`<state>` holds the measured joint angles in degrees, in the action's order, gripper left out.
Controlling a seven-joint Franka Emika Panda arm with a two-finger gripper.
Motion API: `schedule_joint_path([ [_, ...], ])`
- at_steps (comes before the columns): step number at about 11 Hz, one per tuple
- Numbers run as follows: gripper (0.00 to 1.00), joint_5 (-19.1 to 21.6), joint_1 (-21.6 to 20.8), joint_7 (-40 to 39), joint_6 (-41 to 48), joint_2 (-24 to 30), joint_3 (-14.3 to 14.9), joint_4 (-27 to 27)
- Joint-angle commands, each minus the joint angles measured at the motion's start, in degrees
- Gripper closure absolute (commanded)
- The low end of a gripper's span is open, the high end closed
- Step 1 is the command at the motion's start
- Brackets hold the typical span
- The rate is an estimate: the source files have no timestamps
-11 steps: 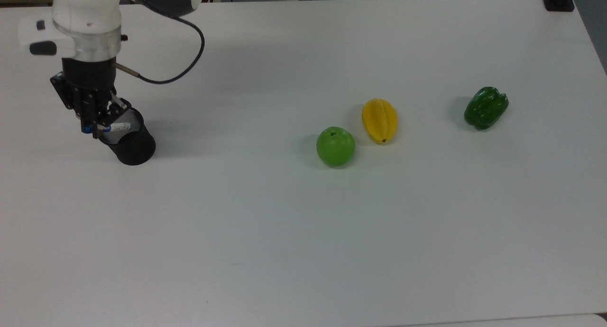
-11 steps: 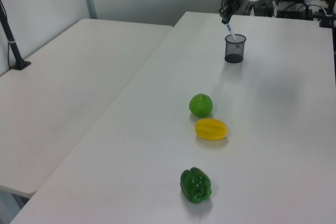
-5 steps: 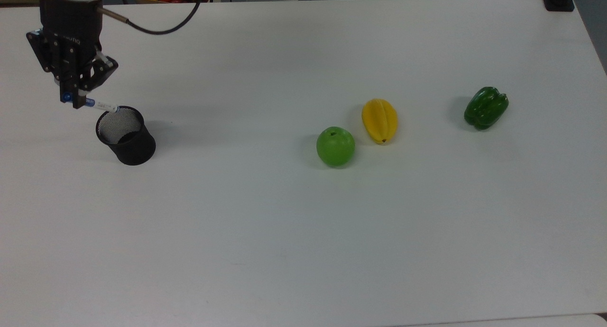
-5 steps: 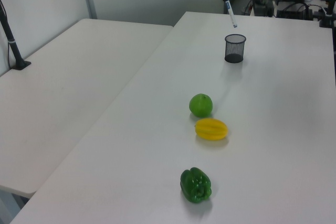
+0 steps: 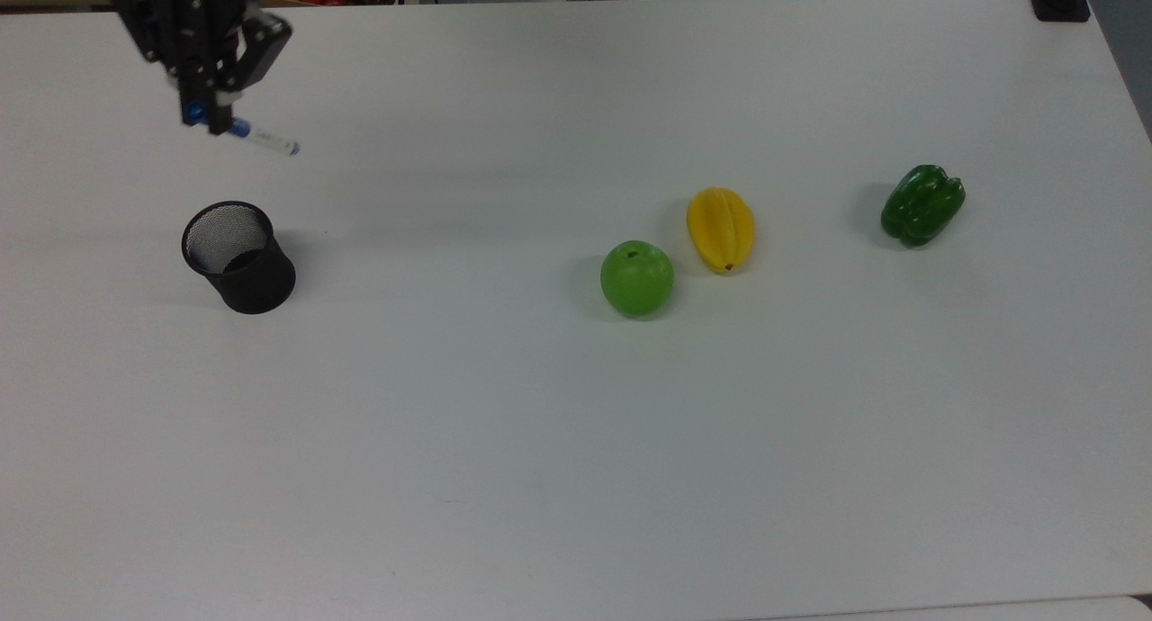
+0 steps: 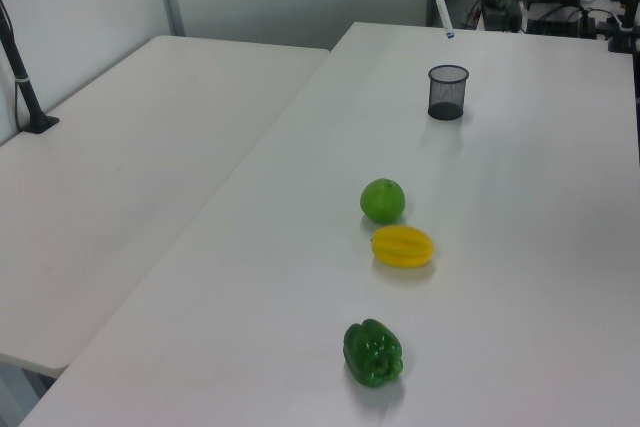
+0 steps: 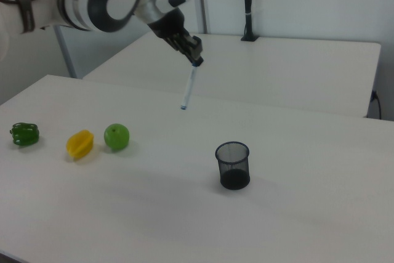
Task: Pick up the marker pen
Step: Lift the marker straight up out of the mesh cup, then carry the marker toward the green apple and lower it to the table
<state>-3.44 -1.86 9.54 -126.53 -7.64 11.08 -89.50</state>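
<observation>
Clearly the main risk now is that the marker pen slips out, because the gripper pinches it only at its upper end, near the blue cap, and the long white barrel hangs free below. If the arm swings quickly, I think the barrel could turn between the fingers or fall on the white table. A fall could also send it rolling toward the table edge, since the pen is round and slim.

From the right view, the gripper is in the upper middle of the frame, with its two fingers closed on the top of the pen. The pen hangs down and slightly to the right view's left, tilted, and its small blue tip is the lowest part, in the air above the table. It is well apart from the black mesh cup, which stands alone in the lower middle of the frame.

From the top view, the gripper is in the upper left corner, and the pen points out from it toward the lower right, above the cup in the frame. The green apple, the yellow starfruit and the green pepper lie far off toward the top view's right
</observation>
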Motion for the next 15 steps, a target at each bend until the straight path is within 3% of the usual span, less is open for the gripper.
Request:
schedule_joint_path([
  [1,0.99,2.0,-3.0,-1.5,8.7,3.6,-2.0,-2.0],
  [4,0.99,5.0,-3.1,-4.3,15.4,2.2,-5.9,-2.6],
  [7,0.99,7.6,-3.1,-7.5,18.0,-3.2,-8.0,-3.2],
  [9,0.99,13.9,-3.0,-10.1,18.0,-6.6,-8.0,-3.1],
  [15,0.99,13.4,-6.3,-11.6,16.8,-16.4,-8.4,-3.0],
])
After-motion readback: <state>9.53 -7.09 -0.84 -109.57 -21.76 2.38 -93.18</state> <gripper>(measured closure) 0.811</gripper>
